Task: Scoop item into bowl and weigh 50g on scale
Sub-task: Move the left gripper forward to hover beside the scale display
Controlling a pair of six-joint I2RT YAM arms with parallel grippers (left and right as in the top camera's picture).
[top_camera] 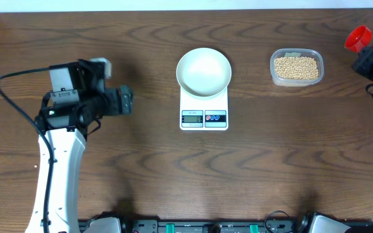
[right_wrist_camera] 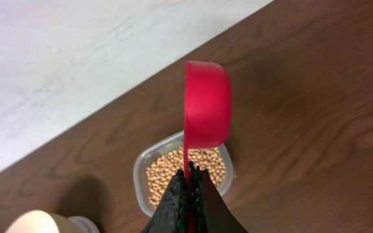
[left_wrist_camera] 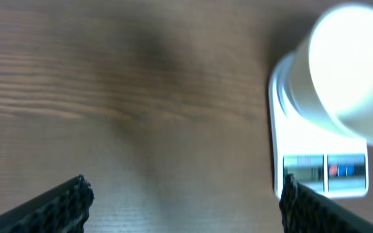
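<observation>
The white bowl (top_camera: 203, 70) sits empty on the white scale (top_camera: 204, 117) at the table's middle; both also show in the left wrist view, bowl (left_wrist_camera: 351, 74) on scale (left_wrist_camera: 326, 173). The beige beans (top_camera: 296, 67) fill a clear plastic tub (top_camera: 274, 73) to the right; they also show in the right wrist view (right_wrist_camera: 167, 172). My right gripper (right_wrist_camera: 190, 176) is shut on the thin handle of a red scoop (right_wrist_camera: 207, 105), held in the air right of the tub; the scoop also shows overhead (top_camera: 357, 37). My left gripper (left_wrist_camera: 185, 194) is open and empty, left of the scale.
The dark wooden table's back edge meets a white surface (right_wrist_camera: 76, 58) behind the tub. My left arm (top_camera: 76, 97) stands over the table's left side.
</observation>
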